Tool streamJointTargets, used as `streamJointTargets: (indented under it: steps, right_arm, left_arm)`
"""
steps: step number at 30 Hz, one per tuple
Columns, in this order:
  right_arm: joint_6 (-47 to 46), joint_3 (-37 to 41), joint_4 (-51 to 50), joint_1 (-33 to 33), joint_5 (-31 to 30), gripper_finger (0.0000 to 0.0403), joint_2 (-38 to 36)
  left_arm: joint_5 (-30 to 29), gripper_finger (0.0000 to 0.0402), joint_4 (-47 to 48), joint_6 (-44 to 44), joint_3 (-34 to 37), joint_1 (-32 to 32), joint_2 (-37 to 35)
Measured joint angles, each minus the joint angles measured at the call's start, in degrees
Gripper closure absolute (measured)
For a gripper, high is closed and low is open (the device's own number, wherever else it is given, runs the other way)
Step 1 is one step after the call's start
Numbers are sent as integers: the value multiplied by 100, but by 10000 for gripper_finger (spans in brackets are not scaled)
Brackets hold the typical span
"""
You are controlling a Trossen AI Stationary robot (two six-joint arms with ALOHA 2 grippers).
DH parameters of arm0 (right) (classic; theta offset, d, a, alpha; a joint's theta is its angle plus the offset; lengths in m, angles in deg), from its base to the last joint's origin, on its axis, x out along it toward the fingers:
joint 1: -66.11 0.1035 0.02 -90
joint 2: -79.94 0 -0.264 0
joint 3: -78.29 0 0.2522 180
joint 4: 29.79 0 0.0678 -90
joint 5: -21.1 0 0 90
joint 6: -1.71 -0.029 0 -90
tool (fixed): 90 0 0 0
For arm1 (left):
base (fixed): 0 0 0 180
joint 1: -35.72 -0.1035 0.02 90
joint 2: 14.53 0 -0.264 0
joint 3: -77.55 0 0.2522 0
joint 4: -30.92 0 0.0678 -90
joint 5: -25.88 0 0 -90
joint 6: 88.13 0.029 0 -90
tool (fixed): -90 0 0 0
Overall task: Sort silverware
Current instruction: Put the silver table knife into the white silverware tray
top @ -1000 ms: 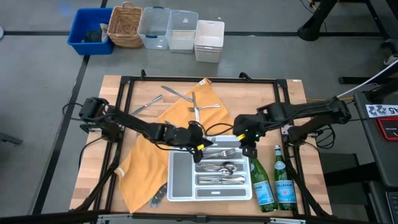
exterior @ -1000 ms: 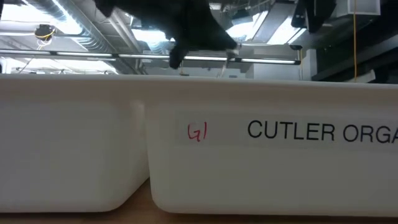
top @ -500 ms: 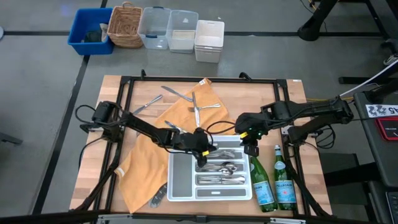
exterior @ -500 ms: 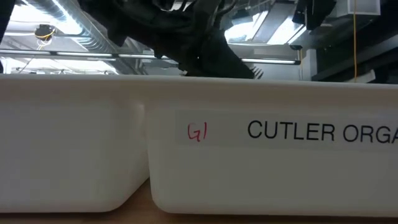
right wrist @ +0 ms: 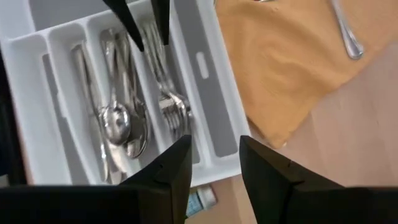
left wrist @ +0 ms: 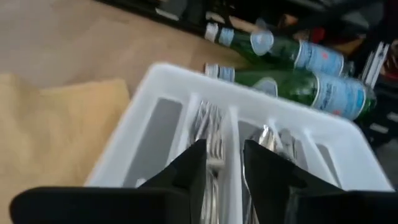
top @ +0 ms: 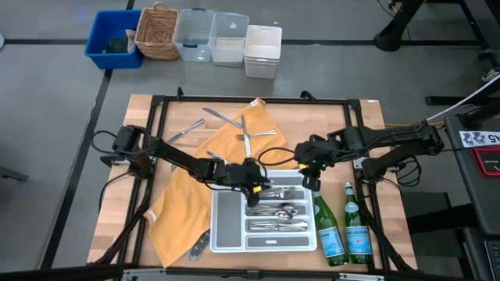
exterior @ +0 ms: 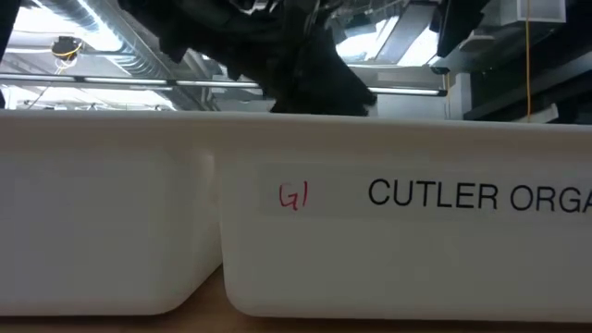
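My left gripper [top: 251, 186] spread, empty, over tray [top: 226, 242] fork slot; right gripper [top: 308, 181] spread, empty, beside tray's far right corner. Risk: rising fingers snag forks [right wrist: 168, 106]. Loose silverware [top: 244, 134] waits near desk's far edge.

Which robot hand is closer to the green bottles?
The right. The right gripper hovers over the tray's edge, just beside the green bottles. The left gripper is farther off, above the tray's fork slot, across the tray from them.
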Motion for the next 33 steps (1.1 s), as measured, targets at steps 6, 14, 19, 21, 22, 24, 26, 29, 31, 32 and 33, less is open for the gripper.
streamJointTargets:
  steps: [6,14,19,21,22,24,26,29,31,32,33]
  right_arm:
    - [117,0,137,-9,-18,267,11]
    - [987,2,1149,-609,-8,267,137]
    - [1510,2,2087,-1311,-7,267,565]
    - [1627,0,2521,-1570,-9,267,807]
    - [1657,2,2691,-1706,-9,267,936]
    - [1803,2,3019,-1934,8,267,1199]
    - [1957,4,3199,-2194,170,267,1438]
    - [1789,2,3486,-2546,402,267,1818]
    - [1591,4,3627,-2754,454,267,2078]
    - [1438,4,3700,-2856,461,267,2191]
    - [1272,4,3741,-2945,488,267,2318]
  left_arm:
    - [-16,305,792,-278,-4,-438,-627]
    - [-22,311,2191,-858,-7,-1103,-1365]
    - [-20,313,2926,-906,-7,-1530,-1670]
    - [-22,313,3105,-921,-7,-1707,-1764]
    - [-22,313,3185,-965,-7,-1792,-1811]
    - [-22,313,3395,-1127,-7,-1964,-1883]
    - [-22,314,3644,-1273,-7,-2143,-1941]
    - [-18,314,4003,-1451,-7,-2422,-2025]
    - [-21,314,4131,-1645,-9,-2608,-2029]
    - [-21,314,4232,-1763,-7,-2688,-2026]
    - [-22,314,4303,-1871,-7,-2761,-2025]
